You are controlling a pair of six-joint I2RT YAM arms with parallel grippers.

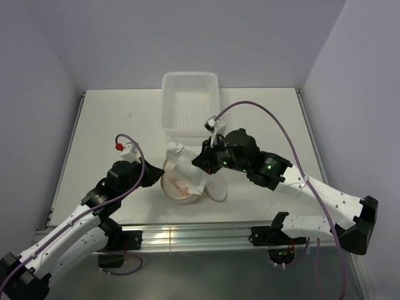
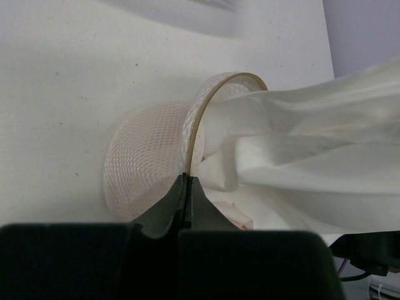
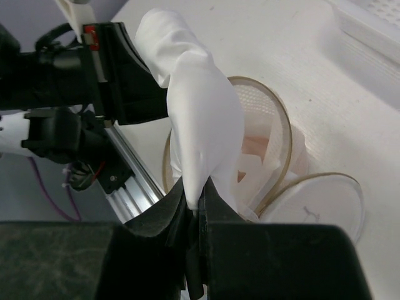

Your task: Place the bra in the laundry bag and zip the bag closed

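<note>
Over round mesh laundry bag (image 2: 147, 156), soft bra (image 2: 312, 144) drapes.

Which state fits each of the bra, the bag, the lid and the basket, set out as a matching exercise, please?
Things:
1 bra
2 bag
3 lid
4 basket

States:
a flat on the table beside the bag
b pinched by the left gripper
c at the far side of the table, ungripped
d held up by the right gripper

Pairs: 1-d, 2-b, 3-a, 4-c.
</note>
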